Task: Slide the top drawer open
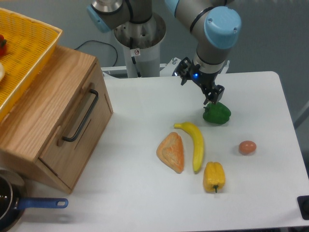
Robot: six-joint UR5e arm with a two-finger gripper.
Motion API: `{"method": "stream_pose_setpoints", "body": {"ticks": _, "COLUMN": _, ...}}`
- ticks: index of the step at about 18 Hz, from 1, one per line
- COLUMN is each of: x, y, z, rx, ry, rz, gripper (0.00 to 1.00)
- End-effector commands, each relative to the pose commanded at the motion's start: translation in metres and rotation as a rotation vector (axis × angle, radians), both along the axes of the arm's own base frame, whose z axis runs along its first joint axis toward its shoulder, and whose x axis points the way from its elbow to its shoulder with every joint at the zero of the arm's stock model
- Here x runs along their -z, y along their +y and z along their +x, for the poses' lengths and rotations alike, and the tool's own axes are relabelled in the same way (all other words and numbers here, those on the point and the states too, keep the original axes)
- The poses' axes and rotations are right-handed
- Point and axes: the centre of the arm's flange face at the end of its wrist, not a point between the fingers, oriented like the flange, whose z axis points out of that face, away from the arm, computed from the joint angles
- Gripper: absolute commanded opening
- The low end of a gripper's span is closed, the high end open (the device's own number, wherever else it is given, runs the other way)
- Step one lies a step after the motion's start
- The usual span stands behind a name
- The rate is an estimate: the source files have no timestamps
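White table (145, 111) under a grey wall carries a wooden cabinet (43, 111) at the left, with a yellow basket (29, 43) on top. Its top drawer (79, 130) sits closed, black bar handle (81, 116) on the front panel. Well apart to the right, the gripper (212, 96) hangs high above a green pepper (217, 113); whether its fingers are wide or narrow cannot be told. Nearby lie a banana (194, 142), a bread roll (171, 152), a yellow pepper (214, 176) and an egg (247, 147). A blue-handled pan (14, 205) sits at the front left corner.

One fixed camera looks steeply down from the front at the table (145, 203).
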Motion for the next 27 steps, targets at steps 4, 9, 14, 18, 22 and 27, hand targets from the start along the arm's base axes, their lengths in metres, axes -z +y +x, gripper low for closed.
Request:
{"method": "stream_pose_setpoints", "body": {"ticks": 4, "x": -0.001, "y": 0.000, "z": 0.001, "rx": 0.000, "ry": 0.000, "rz": 0.000, "gripper": 1.00}}
{"method": "stream_pose_setpoints", "body": {"ticks": 9, "x": -0.003, "y": 0.001, "z": 0.002, "rx": -0.004, "ry": -0.001, "rz": 0.004, "gripper": 1.00}}
{"method": "stream_pose_setpoints", "body": {"ticks": 14, "x": 0.006, "y": -0.003, "z": 0.008, "rx": -0.007, "ry": -0.020, "rz": 0.009, "gripper": 1.00}}
{"method": "stream_pose_setpoints", "body": {"ticks": 18, "x": 0.005, "y": -0.004, "z": 0.008, "rx": -0.011, "ry": -0.022, "rz": 0.011, "gripper": 1.00}}
{"method": "stream_pose_setpoints", "body": {"ticks": 22, "x": 0.004, "y": 0.000, "z": 0.010, "rx": -0.090, "ry": -0.044, "rz": 0.052, "gripper": 1.00}}
{"method": "stream_pose_setpoints", "body": {"ticks": 27, "x": 0.001, "y": 0.005, "z": 0.010, "rx": -0.159, "ry": -0.037, "rz": 0.053, "gripper": 1.00}}
